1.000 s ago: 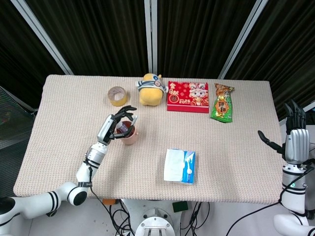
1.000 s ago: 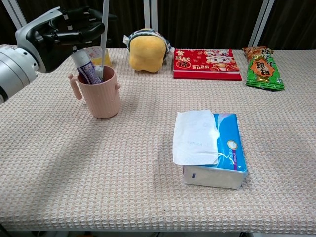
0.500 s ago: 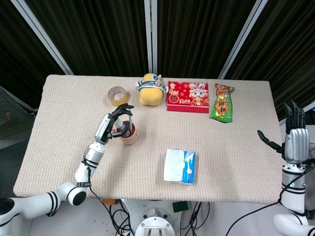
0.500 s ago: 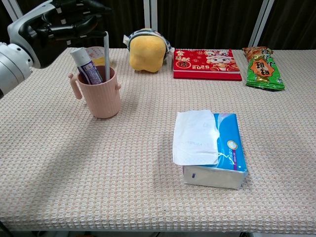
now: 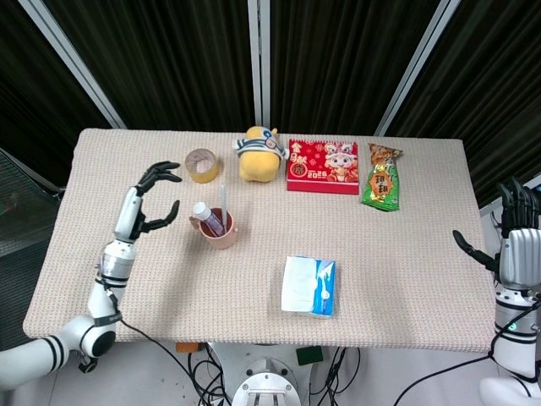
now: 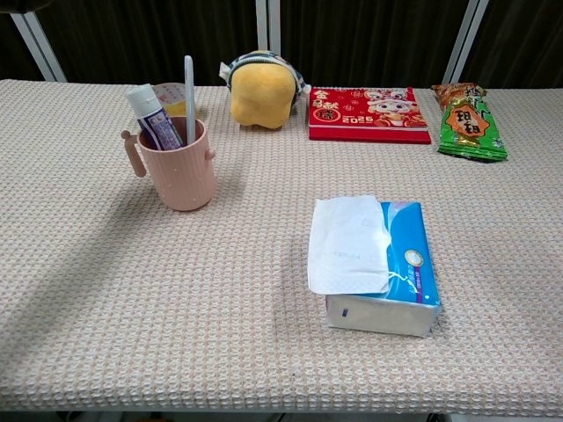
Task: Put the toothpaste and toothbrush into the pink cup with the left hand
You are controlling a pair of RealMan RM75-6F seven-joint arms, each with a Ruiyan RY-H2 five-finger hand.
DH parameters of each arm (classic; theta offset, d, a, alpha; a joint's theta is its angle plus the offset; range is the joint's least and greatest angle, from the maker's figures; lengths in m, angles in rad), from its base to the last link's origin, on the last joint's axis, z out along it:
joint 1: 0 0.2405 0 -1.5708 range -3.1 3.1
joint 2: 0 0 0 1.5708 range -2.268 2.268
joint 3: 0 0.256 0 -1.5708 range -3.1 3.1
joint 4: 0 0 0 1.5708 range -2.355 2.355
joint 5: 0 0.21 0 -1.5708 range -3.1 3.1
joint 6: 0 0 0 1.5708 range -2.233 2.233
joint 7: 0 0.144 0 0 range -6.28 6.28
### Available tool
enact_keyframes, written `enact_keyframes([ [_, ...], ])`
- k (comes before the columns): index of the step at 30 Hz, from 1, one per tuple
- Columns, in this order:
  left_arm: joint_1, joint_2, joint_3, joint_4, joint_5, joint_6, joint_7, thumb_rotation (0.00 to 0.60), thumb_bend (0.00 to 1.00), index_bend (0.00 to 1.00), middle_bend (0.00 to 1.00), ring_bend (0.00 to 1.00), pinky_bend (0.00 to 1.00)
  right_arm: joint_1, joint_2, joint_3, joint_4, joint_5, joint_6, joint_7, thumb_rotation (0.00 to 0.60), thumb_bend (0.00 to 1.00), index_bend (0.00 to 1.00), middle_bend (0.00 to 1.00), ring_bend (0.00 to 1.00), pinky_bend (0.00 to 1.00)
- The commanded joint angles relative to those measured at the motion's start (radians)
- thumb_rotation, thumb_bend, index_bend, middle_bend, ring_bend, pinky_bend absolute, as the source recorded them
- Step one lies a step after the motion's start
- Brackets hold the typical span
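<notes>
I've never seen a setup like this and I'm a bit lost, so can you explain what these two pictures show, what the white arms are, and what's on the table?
These are two cameras on one robot. The head view looks down at the table; the chest view looks across it from lower down.

The white arms end in black-fingered mechanical hands. The left hand hovers open beside the pink cup, holding nothing. The right hand stands open past the table's edge, also holding nothing. Only a sliver of the left hand appears in the chest view.

The cup holds a toothpaste tube and a white toothbrush, both sticking out the top. Also on the table: a tape roll, a yellow plush toy, a red calendar, a green snack packet and a tissue pack.
</notes>
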Motion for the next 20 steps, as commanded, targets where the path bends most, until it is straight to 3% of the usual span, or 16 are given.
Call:
enact_keyframes([
  [1,0.167,0.189,0.096,0.003,-0.016,0.111,0.477,0.499,0.27,0.31,0.2,0.11,0.21,-0.053,0.06,-0.063,-0.019,0.004,-0.021,-0.103,0.6,0.36,0.0,0.0,0.0,0.0],
  [5,0.299,0.278,0.198,-0.03,-0.079,0.118,0.636,0.405,0.24,0.26,0.17,0.1,0.21,-0.12,0.143,-0.148,-0.078,0.034,-0.072,-0.268,0.6,0.34,0.0,0.0,0.0,0.0],
  [11,0.422,0.312,0.298,-0.078,-0.086,0.147,0.679,0.304,0.23,0.18,0.14,0.07,0.2,-0.191,0.182,-0.198,-0.14,0.076,-0.073,-0.369,0.6,0.34,0.0,0.0,0.0,0.0],
  [20,0.468,0.3,0.298,-0.057,-0.02,0.217,0.639,0.287,0.23,0.17,0.14,0.06,0.2,-0.216,0.174,-0.211,-0.124,0.061,-0.076,-0.352,0.6,0.34,0.0,0.0,0.0,0.0],
])
